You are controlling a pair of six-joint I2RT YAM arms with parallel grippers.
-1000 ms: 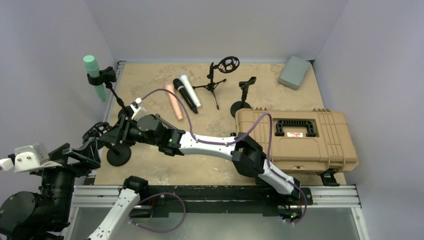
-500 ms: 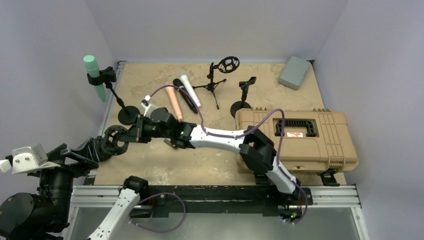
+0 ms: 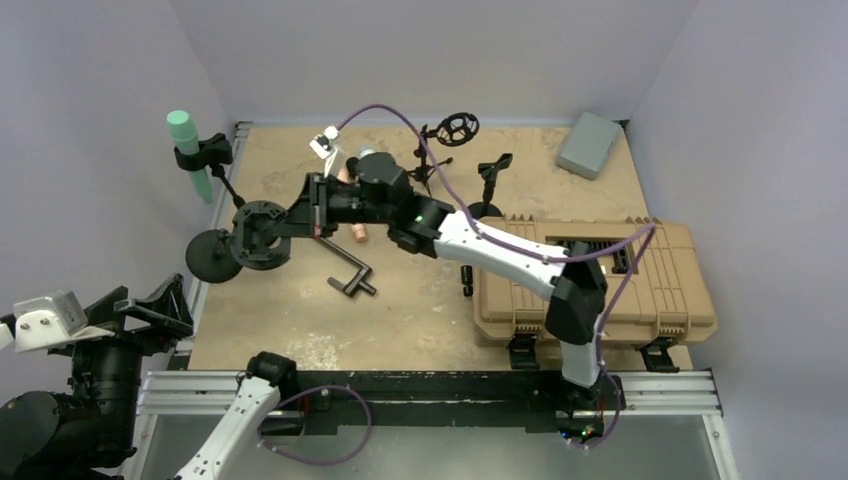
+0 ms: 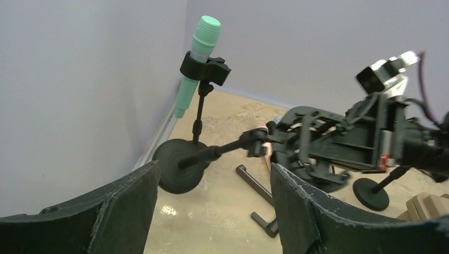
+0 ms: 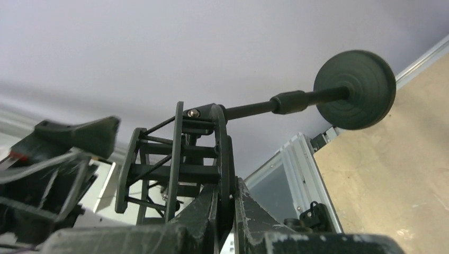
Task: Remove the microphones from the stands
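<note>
Mint green for the microphone (image 3: pixel 184 130); black for the clip (image 3: pixel 205 152) round it and for its thin stand (image 3: pixel 228 185). Matte black as well for the shock-mount stand (image 3: pixel 212 255) with its round base, and for the T-shaped bar (image 3: pixel 350 278). Pale pink for a second microphone (image 3: pixel 358 233). Sandy beige, mottled with lighter patches, for the surface (image 3: pixel 420 310). Ribbed tan for the case (image 3: pixel 640 300), with black latches (image 3: pixel 520 350). Grey-green for the flat block (image 3: pixel 594 144). White links and black joints on the right arm (image 3: pixel 500 255), with a purple cable (image 3: pixel 385 112). Plain lilac for the walls (image 3: pixel 430 50).
</note>
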